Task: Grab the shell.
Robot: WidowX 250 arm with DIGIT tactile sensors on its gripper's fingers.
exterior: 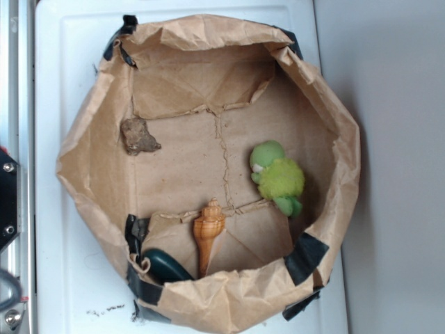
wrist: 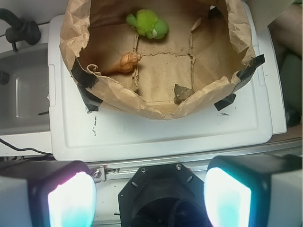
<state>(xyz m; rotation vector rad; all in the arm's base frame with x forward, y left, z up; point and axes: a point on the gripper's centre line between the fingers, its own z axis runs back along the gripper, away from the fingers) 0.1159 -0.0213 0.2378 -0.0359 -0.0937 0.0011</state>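
The shell (exterior: 208,232) is a glossy orange-tan spiral conch with a long narrow tail. It lies on the floor of a brown paper-lined basin (exterior: 83,139), near the front wall, tail pointing to the rim. In the wrist view the shell (wrist: 125,63) lies at the basin's left, far from my gripper (wrist: 149,196). The gripper is open, its two glowing pads wide apart with nothing between them, and it hovers over the robot's black base, outside the basin. The gripper does not show in the exterior view.
A rough brown rock (exterior: 139,136) sits at the basin's left. A green plush toy (exterior: 277,177) lies at the right. A dark green oval object (exterior: 165,266) rests beside the shell's tail. The basin stands on a white tray (wrist: 156,137); black tape (exterior: 306,257) holds the paper.
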